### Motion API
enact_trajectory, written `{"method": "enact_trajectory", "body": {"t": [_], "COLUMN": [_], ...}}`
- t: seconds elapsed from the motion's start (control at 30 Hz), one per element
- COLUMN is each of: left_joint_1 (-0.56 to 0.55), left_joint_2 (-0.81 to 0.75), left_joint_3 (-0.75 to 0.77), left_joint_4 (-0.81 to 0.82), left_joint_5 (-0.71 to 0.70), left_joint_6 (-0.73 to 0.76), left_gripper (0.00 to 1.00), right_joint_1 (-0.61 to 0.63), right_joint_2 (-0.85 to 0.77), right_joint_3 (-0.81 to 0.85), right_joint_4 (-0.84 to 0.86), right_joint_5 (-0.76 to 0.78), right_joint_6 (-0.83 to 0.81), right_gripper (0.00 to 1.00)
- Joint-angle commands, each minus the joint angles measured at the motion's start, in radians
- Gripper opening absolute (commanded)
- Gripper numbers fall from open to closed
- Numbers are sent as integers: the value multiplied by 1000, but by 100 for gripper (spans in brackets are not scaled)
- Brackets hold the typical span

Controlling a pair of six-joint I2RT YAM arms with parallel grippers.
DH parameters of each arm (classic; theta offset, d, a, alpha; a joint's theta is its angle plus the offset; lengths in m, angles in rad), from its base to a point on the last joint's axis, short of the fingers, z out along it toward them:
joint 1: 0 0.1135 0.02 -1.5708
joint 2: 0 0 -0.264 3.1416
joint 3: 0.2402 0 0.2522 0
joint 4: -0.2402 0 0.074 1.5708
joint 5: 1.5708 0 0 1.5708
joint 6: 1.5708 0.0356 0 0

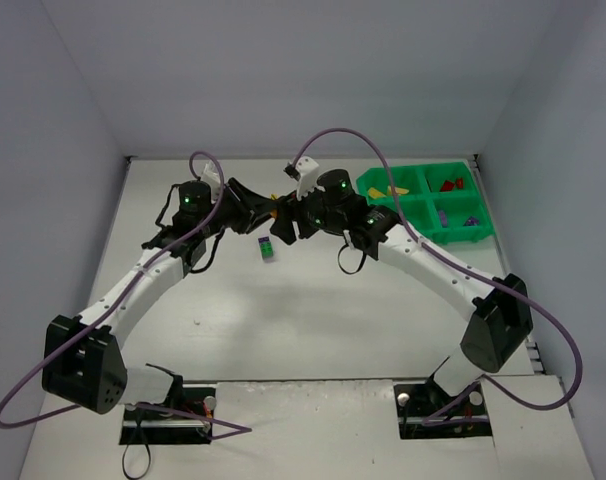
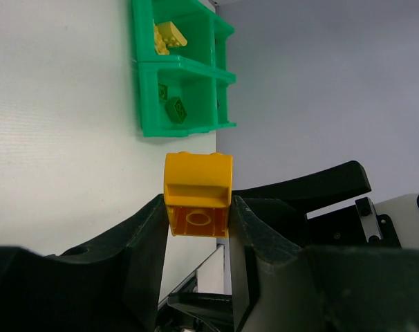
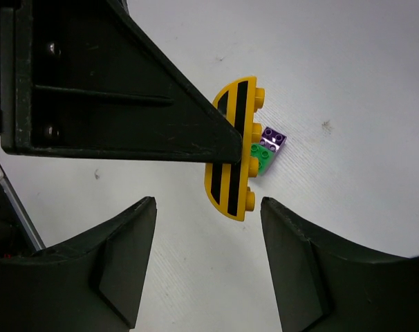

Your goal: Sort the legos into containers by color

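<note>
My left gripper (image 1: 266,209) is shut on a yellow lego with black stripes (image 2: 198,194), held above the table; it also shows in the right wrist view (image 3: 234,149). My right gripper (image 1: 289,224) is open and empty right next to it, its fingers (image 3: 299,263) standing apart just below the yellow lego. A purple lego joined to a green one (image 1: 267,250) lies on the table under both grippers and shows in the right wrist view (image 3: 268,149). The green tray (image 1: 419,206) stands at the back right; its compartments hold yellow (image 2: 168,36), green (image 2: 175,109), red (image 1: 450,185) and purple (image 1: 470,222) legos.
Grey walls close in the table on the left, back and right. Both arms arch inward from their bases at the near edge and meet at the table's middle back. Purple cables loop over both arms.
</note>
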Motion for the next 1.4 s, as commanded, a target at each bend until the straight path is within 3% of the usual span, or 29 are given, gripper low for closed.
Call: {"method": "enact_trajectory", "body": {"t": [0.0,0.17,0.53,0.63,0.67,0.8,0.83,0.9,0.93,1.03,1.2,1.37], "left_joint_1": [-5,-4,-13,-15,-15,-13,-13,-13,-13,-12,1,25], "left_joint_2": [-38,-34,-35,-35,-34,-35,-37,-40,-41,-55,-107,-241], "left_joint_3": [29,20,-2,-8,-8,-2,4,14,18,21,21,-20], "left_joint_4": [74,80,72,72,69,63,51,31,6,-21,-109,-273], "left_joint_5": [27,47,71,78,78,76,75,67,64,42,-40,-189], "left_joint_6": [-2,-5,1,1,1,9,19,30,38,52,110,226], "left_gripper": [0,0,0,0,0,0,2,16,39,65,70,71], "right_joint_1": [1,4,4,4,4,3,1,-5,-9,-40,-127,-273], "right_joint_2": [14,30,19,13,10,0,-4,-12,-15,-18,-4,62], "right_joint_3": [58,78,88,82,81,64,56,44,33,4,-40,-22], "right_joint_4": [55,58,61,59,59,55,53,50,48,44,44,33], "right_joint_5": [9,1,35,42,44,59,64,77,81,96,128,277], "right_joint_6": [3,-2,-29,-36,-40,-49,-52,-60,-62,-66,-60,-46], "right_gripper": [58,57,40,30,21,0,0,0,0,0,0,0]}}
